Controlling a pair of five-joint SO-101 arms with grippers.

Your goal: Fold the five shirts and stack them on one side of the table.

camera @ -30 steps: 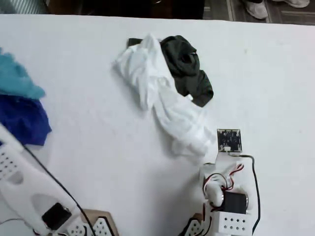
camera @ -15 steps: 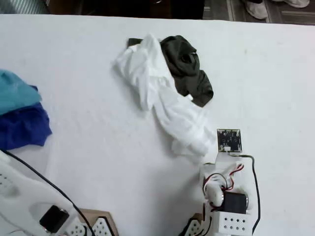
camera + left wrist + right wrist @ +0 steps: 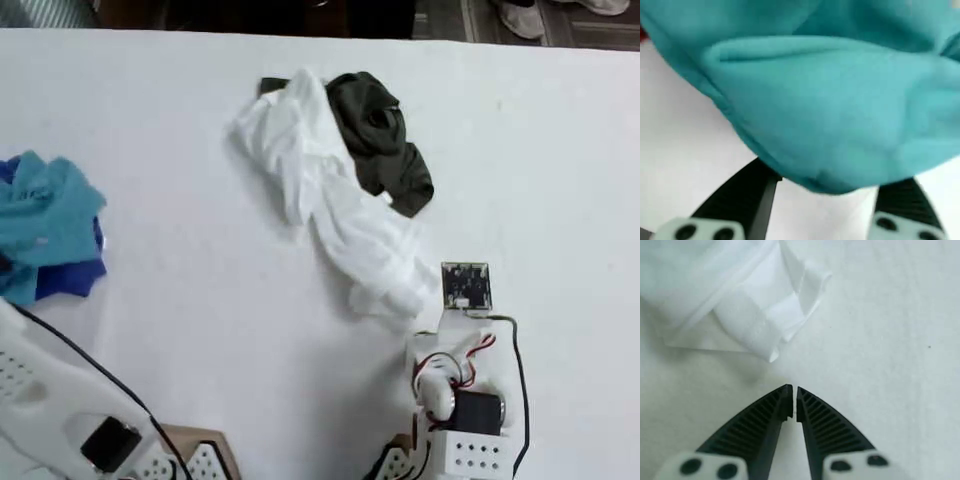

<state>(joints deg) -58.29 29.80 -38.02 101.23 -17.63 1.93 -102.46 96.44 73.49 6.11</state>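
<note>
Folds of the teal shirt [image 3: 830, 100] hide the tips of the left gripper [image 3: 826, 192], whose jaws stand spread wide. The right gripper [image 3: 794, 395], pinched together on nothing, sits just short of the white shirt [image 3: 735, 305], at its hem. Touching the white shirt's far side lies the dark shirt [image 3: 385, 140], partly covered. Well left of the white shirt, the teal one is heaped on the blue shirt [image 3: 70, 275], cut off at the frame edge.

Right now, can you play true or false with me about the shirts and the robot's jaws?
The white shirt lies partly over the dark shirt. True.
The blue shirt lies on top of the teal shirt. False: teal is on top.
The right arm's jaws are shut and empty. True.
The white shirt is folded flat. False: it is crumpled.
The left arm's jaws are shut. False: they stand apart.
</note>
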